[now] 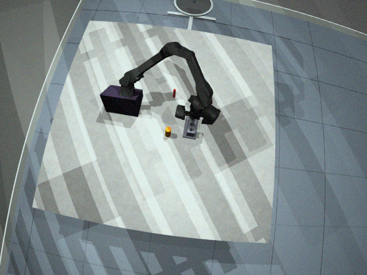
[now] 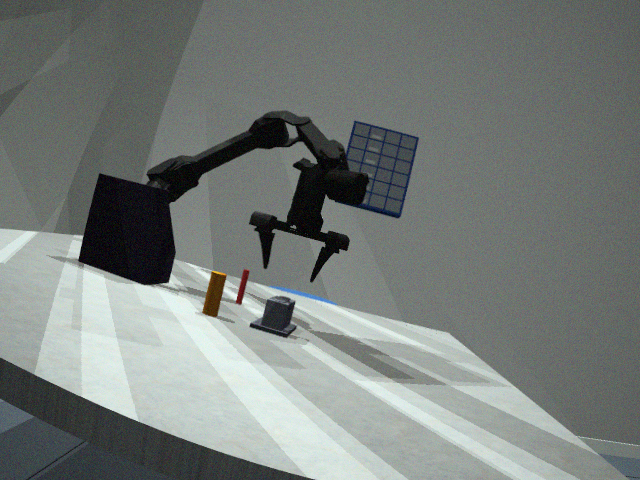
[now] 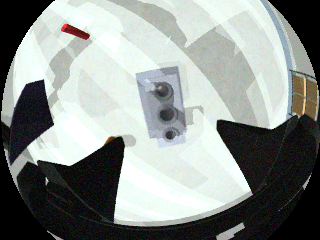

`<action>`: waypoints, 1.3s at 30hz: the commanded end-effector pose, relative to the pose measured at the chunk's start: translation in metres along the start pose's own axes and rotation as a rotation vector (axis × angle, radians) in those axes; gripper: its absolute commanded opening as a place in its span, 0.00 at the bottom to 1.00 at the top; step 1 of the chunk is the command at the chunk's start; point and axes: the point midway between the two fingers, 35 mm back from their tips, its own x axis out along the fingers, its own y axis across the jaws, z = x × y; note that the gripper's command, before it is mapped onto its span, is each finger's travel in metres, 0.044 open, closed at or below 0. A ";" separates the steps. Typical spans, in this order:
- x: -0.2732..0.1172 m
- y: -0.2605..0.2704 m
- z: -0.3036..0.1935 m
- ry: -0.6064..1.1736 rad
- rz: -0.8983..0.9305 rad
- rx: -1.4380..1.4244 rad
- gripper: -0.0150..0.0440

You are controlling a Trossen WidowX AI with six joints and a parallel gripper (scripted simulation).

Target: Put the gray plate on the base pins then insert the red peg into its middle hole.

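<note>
Above the gray rectangular plate (image 2: 278, 310) seated on its dark flat base (image 2: 273, 327), the black gripper (image 2: 290, 272) hangs wide open, empty; the slim red peg (image 2: 242, 286) stands at ten o'clock.

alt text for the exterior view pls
An open, empty claw hangs above a gray plate seated on its base. A red peg and an orange cylinder stand upright to its left.

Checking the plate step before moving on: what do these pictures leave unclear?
- Pins under the gray plate: hidden by it in the exterior view.
- Plate's far end: top view, arm covers it.
- Flatness of seating: exterior view, too small.
- Red peg: wrist view, distorted near the rim.
</note>
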 end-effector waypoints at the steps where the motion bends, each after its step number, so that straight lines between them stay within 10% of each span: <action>1: -0.035 0.002 0.000 0.007 -0.010 -0.017 1.00; 39: -0.034 0.094 0.154 -0.003 -0.010 2.087 1.00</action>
